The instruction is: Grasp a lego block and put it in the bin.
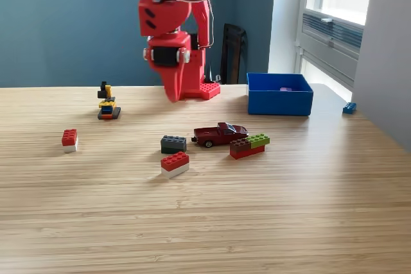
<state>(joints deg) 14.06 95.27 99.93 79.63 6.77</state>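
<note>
Here a grey brick (173, 144) lies beside a toy car (219, 134).

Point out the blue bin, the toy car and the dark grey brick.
blue bin (279, 103): exterior view, on its front wall.
toy car (219, 134): exterior view, on its dark red body side.
dark grey brick (173, 145): exterior view, on its front face.

Teal-blue wall (64, 24), pale wooden table (205, 222), bright window (337, 4) at the exterior view's right

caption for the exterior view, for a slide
Red arm behind scattered lego bricks and a toy car on a wooden table, blue bin at right.
</note>
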